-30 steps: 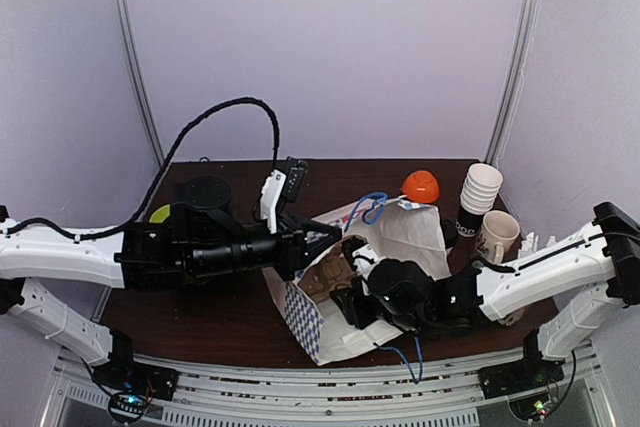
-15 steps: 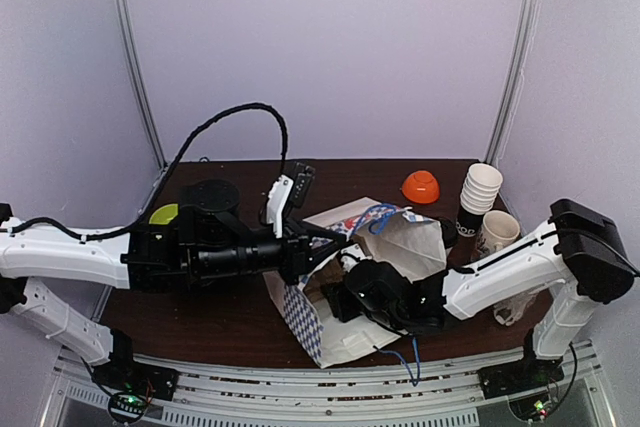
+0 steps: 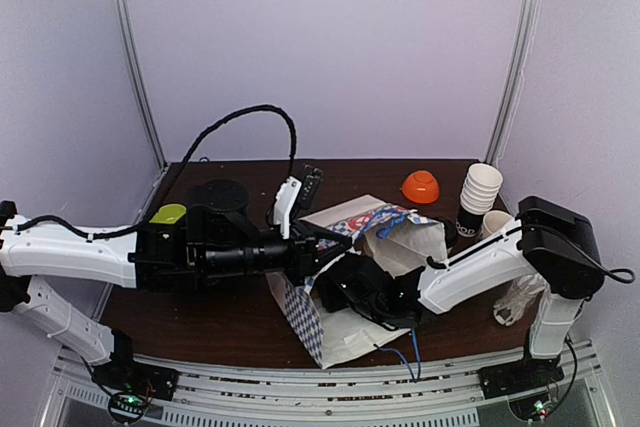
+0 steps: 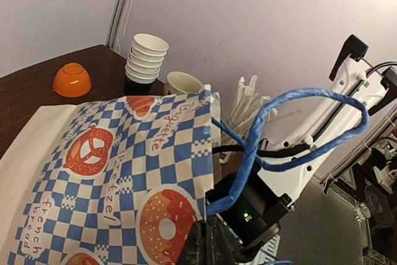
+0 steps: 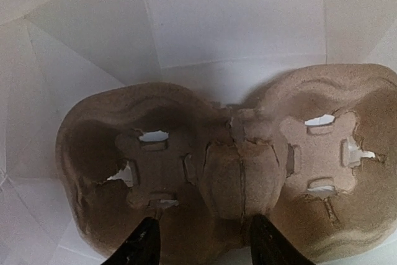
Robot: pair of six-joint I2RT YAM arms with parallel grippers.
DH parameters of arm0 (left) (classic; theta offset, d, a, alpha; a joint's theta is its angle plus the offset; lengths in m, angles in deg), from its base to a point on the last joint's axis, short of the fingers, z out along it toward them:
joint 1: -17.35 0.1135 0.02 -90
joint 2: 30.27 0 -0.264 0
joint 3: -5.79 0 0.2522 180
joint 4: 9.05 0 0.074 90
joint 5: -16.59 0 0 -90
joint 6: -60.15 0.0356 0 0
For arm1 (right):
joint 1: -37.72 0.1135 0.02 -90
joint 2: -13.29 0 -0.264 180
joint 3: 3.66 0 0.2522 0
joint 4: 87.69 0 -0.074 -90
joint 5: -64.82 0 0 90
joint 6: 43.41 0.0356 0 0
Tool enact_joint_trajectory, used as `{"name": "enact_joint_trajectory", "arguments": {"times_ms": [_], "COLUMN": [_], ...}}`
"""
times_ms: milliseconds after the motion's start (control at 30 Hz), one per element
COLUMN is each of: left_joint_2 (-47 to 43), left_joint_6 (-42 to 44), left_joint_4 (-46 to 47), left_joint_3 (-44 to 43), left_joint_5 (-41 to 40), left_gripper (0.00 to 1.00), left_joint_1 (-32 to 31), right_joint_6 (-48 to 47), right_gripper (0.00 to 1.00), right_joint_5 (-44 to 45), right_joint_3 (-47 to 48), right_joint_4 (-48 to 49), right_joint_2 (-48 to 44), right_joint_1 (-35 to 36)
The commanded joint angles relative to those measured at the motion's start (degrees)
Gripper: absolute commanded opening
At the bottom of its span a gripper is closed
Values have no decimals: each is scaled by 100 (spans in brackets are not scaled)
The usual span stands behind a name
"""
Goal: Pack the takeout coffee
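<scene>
The dark brown wooden counter (image 3: 225,322) carries all the items. Two white arms reach across it from the near edge.

The left arm (image 3: 70,252) extends to the rim of the white paper carrier bag (image 3: 415,237), which is printed with blue checks, pretzels and doughnuts. The bag leans with its mouth toward the right arm. The left pincer (image 4: 206,245) is clenched on the bag's rim at the root of a blue rope handle (image 4: 298,100). This grip appears intended to hold the mouth open and to steady the bag.

The right arm (image 3: 480,262) is inserted into the bag mouth. The right pincer (image 5: 205,223) is released: its fingers stand apart with nothing between them. It points down at the brown moulded-pulp two-well cup carrier (image 5: 93,153), which lies flat on the bag floor. Both wells are empty, so the carrier is judged to be seated and ready to receive a cup.

Beyond the bag, at the far right of the counter, stand a tall stack of lidless white paper cups (image 3: 481,190), a white handled ceramic mug (image 3: 495,228) and a small upturned orange bowl (image 3: 421,186).

The takeout coffee, a white paper cup with a black lid, is not in the bag. A dark round shape (image 3: 449,233) just beside the foot of the stack, partly hidden by the bag, may be its lid; this cannot be confirmed. Loading the cup is the step not yet done.
</scene>
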State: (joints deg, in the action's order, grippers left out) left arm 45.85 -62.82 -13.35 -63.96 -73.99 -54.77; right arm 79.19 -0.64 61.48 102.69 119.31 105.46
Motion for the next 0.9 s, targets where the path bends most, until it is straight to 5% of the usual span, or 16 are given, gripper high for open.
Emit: {"name": "enact_joint_trajectory", "arguments": {"times_ms": [0, 200, 467, 867], "left_joint_2": [-33, -69, -159, -322], "left_joint_6": [-50, -98, -116, -241], "left_joint_4": [504, 527, 484, 478], "left_joint_3": [-272, -249, -204, -17], "left_joint_5": [95, 103, -5, -455], "left_gripper": [0, 0, 0, 0], "left_joint_1": [-37, -39, -36, -35], "right_joint_6": [-14, -164, -280, -497], "right_gripper": [51, 50, 23, 5], "right_joint_5": [236, 390, 256, -12], "right_joint_3": [226, 358, 311, -524], "right_joint_4": [-32, -12, 143, 1189], "right_joint_2": [186, 345, 307, -359], "right_joint_1": [-64, -110, -161, -138]}}
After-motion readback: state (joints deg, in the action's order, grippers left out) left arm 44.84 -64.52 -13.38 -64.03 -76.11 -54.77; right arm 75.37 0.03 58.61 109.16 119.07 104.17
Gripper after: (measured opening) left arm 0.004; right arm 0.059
